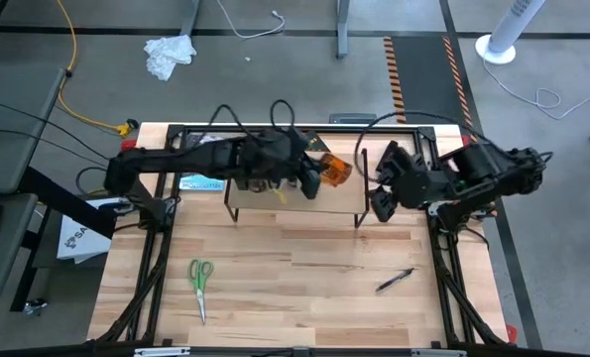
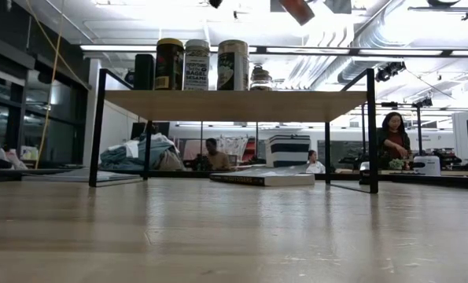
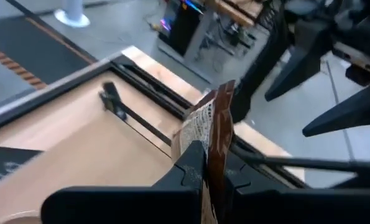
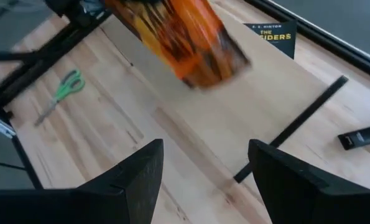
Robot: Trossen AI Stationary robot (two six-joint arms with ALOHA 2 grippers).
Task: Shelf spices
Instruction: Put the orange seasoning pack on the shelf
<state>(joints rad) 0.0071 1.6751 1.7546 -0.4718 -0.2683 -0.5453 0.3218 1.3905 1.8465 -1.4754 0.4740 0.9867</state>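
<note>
Your left tool [image 1: 319, 178] is clenched on the orange-brown packet [image 1: 334, 170], pinching it by one edge and holding it above the shelf [image 1: 359, 203], toward the 3 o'clock end of its clear top. The jars [image 2: 194, 64] already stand in a row toward the 9 o'clock end, leaving a bare stretch at 3 o'clock. Carry the packet over to your right tool, and let go only once that tool has closed on it. Your right tool [image 1: 382, 186] hangs released and empty just beyond the shelf's 3 o'clock end; bring it, open, to the packet and close it there to take the packet from your left tool.
</note>
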